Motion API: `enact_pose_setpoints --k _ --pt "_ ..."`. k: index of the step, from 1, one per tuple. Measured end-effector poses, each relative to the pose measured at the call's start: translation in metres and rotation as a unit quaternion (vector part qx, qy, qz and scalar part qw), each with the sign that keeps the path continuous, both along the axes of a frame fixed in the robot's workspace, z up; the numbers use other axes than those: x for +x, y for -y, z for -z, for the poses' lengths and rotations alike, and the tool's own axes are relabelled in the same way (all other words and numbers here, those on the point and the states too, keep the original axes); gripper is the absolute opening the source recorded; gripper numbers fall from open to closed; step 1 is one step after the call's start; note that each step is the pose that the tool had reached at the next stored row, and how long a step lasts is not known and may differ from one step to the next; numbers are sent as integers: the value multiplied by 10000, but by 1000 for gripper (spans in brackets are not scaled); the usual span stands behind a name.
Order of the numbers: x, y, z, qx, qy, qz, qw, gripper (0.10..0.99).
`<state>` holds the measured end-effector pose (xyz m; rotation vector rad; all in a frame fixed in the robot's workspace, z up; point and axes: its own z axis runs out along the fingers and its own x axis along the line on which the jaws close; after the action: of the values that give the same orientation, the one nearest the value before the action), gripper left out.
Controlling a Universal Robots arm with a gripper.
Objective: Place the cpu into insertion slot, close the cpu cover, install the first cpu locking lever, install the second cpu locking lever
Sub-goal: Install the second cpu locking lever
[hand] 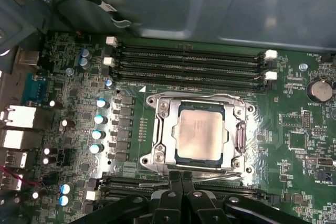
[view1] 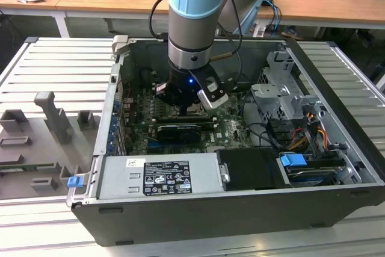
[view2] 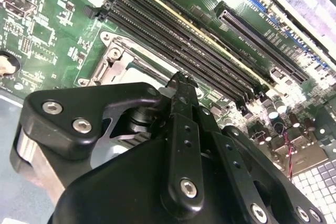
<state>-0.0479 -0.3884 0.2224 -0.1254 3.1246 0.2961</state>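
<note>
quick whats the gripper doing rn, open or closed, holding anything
gripper: closed, fingers pressed together with nothing between them, tip at the edge of the cpu cover, which lies shut over the cpu.

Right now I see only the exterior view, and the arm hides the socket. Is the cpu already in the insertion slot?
Observer: Yes. In the first wrist view the cpu lies flat in the insertion slot, pale face up.
Operator: And the cpu cover, is it down?
Observer: The cpu cover lies flat, framing the chip.
Operator: Where is the gripper?
Observer: The gripper is shut, at the socket's edge, holding nothing I can see.
</note>
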Motion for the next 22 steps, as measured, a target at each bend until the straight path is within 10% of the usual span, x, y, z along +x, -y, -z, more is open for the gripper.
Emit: enact_pose_setpoints --k 22 --pt "-226 132 120 472 1 -51 9989 106"
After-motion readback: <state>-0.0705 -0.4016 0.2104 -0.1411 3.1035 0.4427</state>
